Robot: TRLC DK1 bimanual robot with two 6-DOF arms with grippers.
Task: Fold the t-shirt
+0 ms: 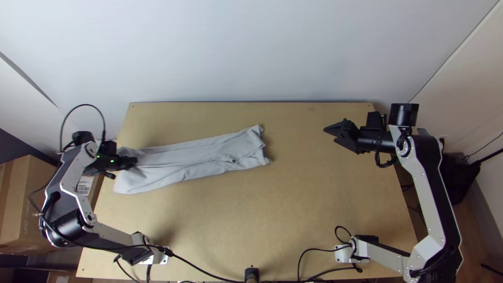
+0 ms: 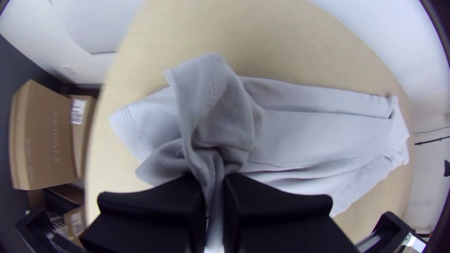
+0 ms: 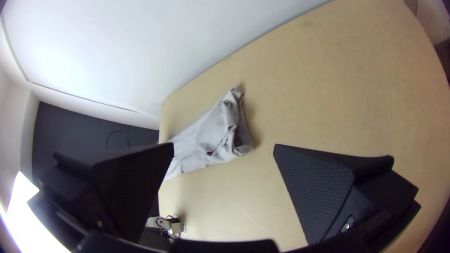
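One left claw clamped on one grey t-shirt's left end, one right claw parted wide, empty, one table

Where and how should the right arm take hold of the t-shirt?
Probably by the bunched end of the t-shirt, coming in from the right: it faces the open right gripper, and its raised folds offer something to pinch. The left gripper holds the opposite end.
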